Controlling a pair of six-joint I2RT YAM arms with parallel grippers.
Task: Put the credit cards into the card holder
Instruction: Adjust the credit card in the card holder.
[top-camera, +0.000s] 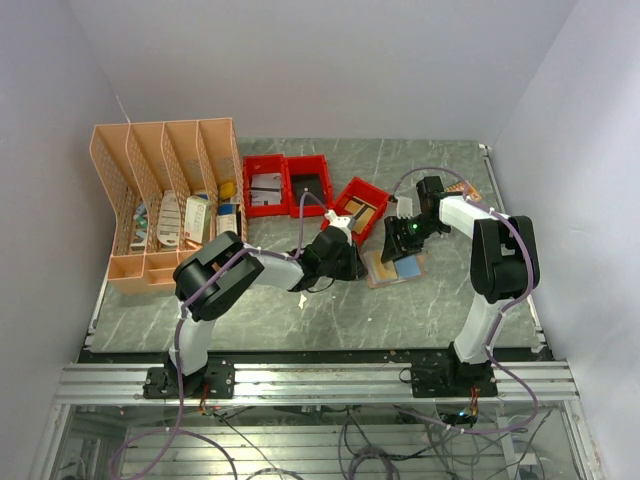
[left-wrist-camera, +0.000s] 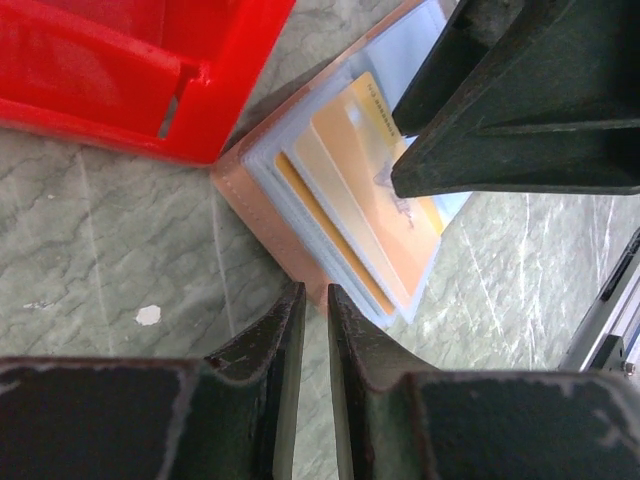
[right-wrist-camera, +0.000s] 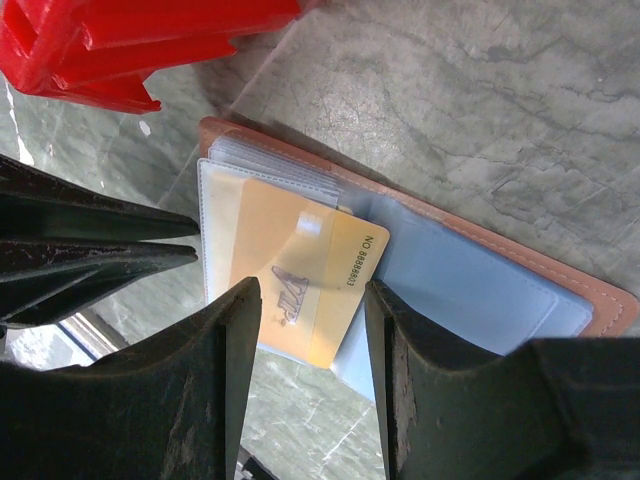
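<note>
Robot lab test cell, not a home or an office. What shows it: left arm (top-camera: 215, 275) and right arm (top-camera: 500, 262) bolted to an aluminium extrusion rail (top-camera: 320, 382) at the near edge of the worktop (top-camera: 300, 322). Loose cables (top-camera: 365, 440) hang in the open frame below. Plain white panels (top-camera: 320, 70) box in the back and both sides. The worktop has a marble-look surface and carries staged props: red plastic bins (top-camera: 288, 183) and a peach desk organizer (top-camera: 165, 195) holding small items. Exposed wiring runs along both arms.
</note>
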